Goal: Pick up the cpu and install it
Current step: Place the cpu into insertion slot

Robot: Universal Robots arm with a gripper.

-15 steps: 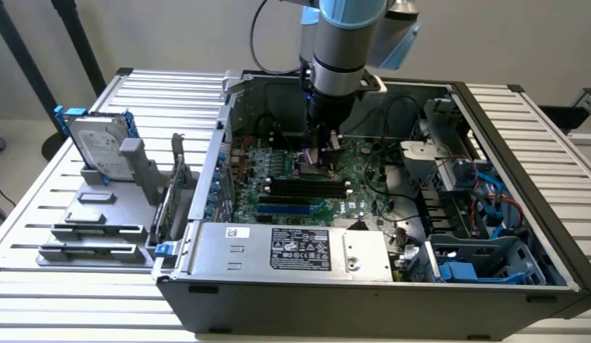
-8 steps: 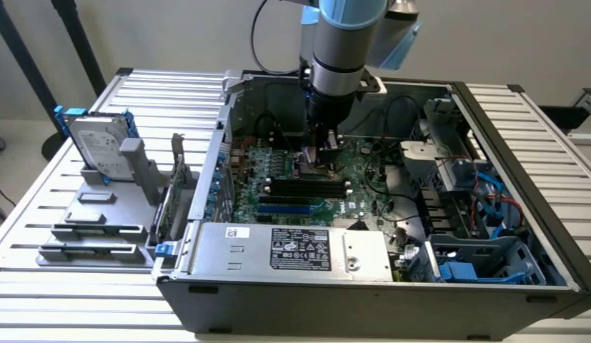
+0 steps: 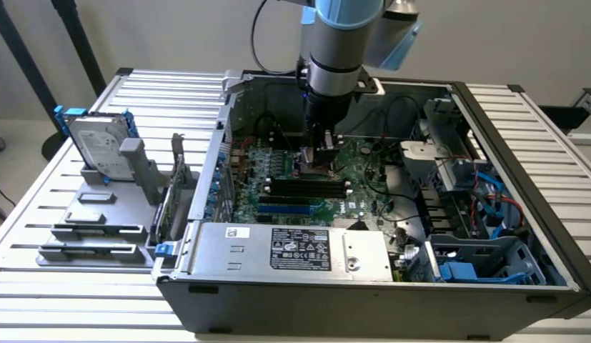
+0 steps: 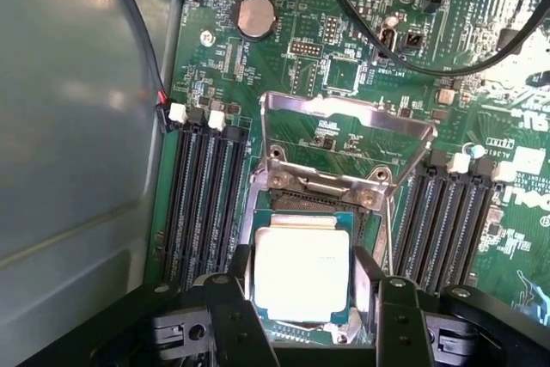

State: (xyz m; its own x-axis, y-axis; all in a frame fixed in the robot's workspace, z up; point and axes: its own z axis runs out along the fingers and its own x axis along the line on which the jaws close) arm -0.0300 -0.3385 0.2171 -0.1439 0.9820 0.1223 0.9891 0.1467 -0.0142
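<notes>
The gripper (image 4: pixel 302 271), spread wide and clasping the cpu (image 4: pixel 301 277) by two sides, holds it just over the socket (image 4: pixel 301 202); pickup looks done, release and seating not yet.

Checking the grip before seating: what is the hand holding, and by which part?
The cpu, apparently pinched by two opposite side edges between the fingers of the hand.

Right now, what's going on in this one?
A Universal Robots arm reaches down into an open computer case, with its gripper low over the green motherboard. In the wrist view the cpu is held just over the socket. The metal load plate is flipped open and not yet closed over it. Black memory slots flank the socket. The gripper is right at the cpu.
</notes>
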